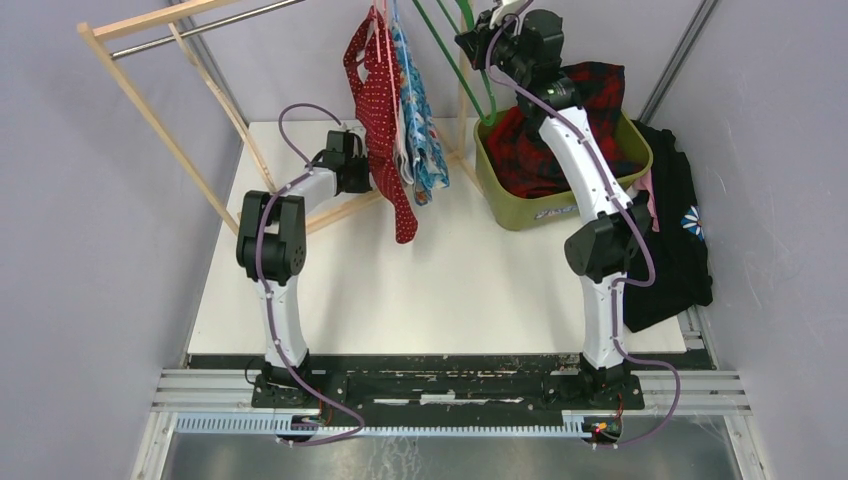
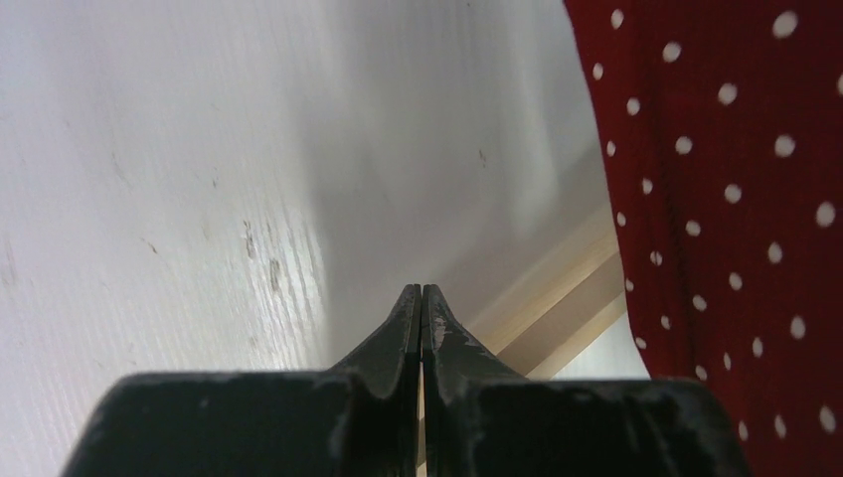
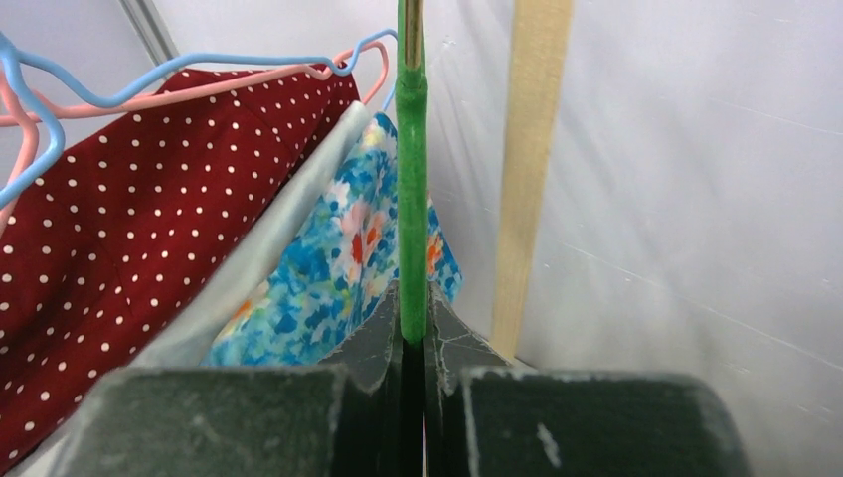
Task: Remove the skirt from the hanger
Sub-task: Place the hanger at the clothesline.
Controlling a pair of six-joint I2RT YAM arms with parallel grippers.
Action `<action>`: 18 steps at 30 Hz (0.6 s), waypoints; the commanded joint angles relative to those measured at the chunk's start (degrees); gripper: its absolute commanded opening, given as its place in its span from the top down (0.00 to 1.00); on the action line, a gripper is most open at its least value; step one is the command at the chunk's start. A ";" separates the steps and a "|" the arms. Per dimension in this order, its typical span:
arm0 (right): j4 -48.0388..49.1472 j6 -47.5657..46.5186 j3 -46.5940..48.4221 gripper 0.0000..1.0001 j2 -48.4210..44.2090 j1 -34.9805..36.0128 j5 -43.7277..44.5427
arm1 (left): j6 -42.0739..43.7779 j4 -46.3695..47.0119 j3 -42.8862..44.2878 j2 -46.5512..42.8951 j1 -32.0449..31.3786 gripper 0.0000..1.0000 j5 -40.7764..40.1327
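Note:
A red skirt with white dots (image 1: 380,95) hangs from the rack on a pink hanger (image 3: 199,87), next to a blue floral garment (image 1: 420,130). My left gripper (image 1: 362,172) is shut and empty, just left of the dotted skirt (image 2: 736,199), low over the white table; its fingertips (image 2: 422,290) hold nothing. My right gripper (image 1: 487,30) is raised at the back and shut on a bare green hanger (image 1: 468,75), whose bar (image 3: 412,149) runs up from between the jaws (image 3: 414,303). A red plaid garment (image 1: 535,150) lies in the green bin.
The green bin (image 1: 560,213) stands at the back right. A black garment (image 1: 675,230) hangs over the table's right edge. The wooden rack frame (image 1: 150,112) and its metal rod (image 1: 200,25) stand at the back left. A blue hanger (image 3: 60,94) hangs beside the pink one.

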 commanded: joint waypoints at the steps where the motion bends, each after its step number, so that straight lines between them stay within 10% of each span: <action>1: 4.74 0.45 3.98 0.99 0.95 1.63 0.14 | 1.88 -6.49 -5.24 -2.00 -2.20 0.97 3.73; 18: 5.85 -2.70 7.28 0.99 2.64 5.74 4.33 | 2.87 -3.29 -13.68 -4.44 -2.20 0.97 2.43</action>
